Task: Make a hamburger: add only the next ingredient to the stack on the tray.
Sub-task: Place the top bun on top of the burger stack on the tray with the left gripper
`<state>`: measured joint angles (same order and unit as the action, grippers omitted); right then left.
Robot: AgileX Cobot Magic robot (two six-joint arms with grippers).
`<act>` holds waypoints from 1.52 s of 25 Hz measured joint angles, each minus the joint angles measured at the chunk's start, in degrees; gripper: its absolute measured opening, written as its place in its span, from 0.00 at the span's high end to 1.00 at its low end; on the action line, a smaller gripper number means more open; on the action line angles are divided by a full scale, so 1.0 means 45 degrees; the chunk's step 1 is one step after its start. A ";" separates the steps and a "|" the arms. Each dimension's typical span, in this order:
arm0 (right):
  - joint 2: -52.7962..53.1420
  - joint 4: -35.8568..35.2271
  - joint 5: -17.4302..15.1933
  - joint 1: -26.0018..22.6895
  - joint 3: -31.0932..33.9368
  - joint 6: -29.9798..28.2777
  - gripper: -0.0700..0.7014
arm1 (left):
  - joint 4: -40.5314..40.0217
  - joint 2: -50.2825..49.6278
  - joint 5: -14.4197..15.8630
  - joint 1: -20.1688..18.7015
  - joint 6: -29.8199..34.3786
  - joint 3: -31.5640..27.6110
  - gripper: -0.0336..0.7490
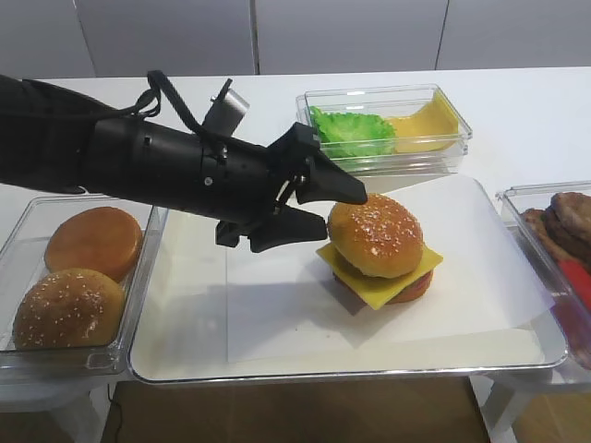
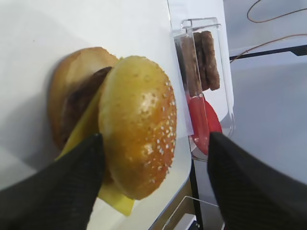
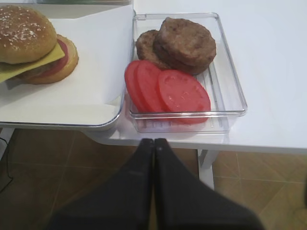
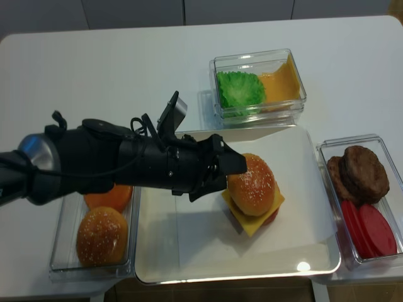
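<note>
The sesame-seeded bun top (image 1: 376, 233) (image 4: 252, 184) (image 2: 139, 124) rests on the stack, over the yellow cheese slice (image 1: 377, 292) (image 4: 254, 223) and the patty and bun base. The stack stands on white paper in the metal tray (image 1: 323, 374) (image 4: 220, 277). My left gripper (image 1: 340, 209) (image 4: 232, 174) (image 2: 154, 138) is open at the bun top's left side, one finger on either side of it; the right finger stands clear of the bun. My right gripper (image 3: 154, 140) is shut and empty, out past the table's front edge, near the tray's corner (image 3: 72, 125).
A clear box left of the tray holds a seeded bun (image 1: 69, 309) and a smooth bun (image 1: 92, 242). Behind the tray, a box holds lettuce (image 1: 351, 129) and cheese (image 1: 425, 125). On the right, a box holds patties (image 3: 187, 43) and tomato slices (image 3: 168, 91).
</note>
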<state>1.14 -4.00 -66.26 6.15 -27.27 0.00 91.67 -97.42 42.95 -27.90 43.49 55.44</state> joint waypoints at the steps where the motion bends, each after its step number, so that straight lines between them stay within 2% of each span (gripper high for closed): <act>1: 0.0000 0.0000 0.0000 0.0000 0.0000 0.0000 0.92 | 0.0000 0.0000 0.0000 0.0000 0.0000 0.0000 0.32; 10: 0.0000 0.0000 0.0000 0.0000 0.0000 0.0000 0.92 | 0.0000 0.0000 -0.0094 -0.0289 0.0000 0.0000 0.32; 25: 0.0000 0.0000 0.0000 0.0000 0.0000 0.0000 0.92 | -0.0401 0.0000 -0.0286 -0.0289 -0.0087 0.0000 0.32; 30: 0.0000 0.0000 0.0000 0.0000 0.0000 0.0000 0.92 | -0.1934 0.0700 -0.1023 -0.0289 -0.0699 0.0000 0.32; 34: 0.0000 0.0000 0.0000 0.0000 0.0000 0.0000 0.92 | -0.3614 0.1439 -0.1091 0.0088 -0.1736 0.0000 0.32; 38: 0.0000 0.0000 0.0000 0.0000 0.0000 0.0000 0.92 | -0.6362 0.2224 -0.0957 0.0692 -0.3412 0.0000 0.32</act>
<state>1.14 -4.00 -66.26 6.15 -27.27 0.00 63.05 -87.41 38.64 -24.78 28.14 55.44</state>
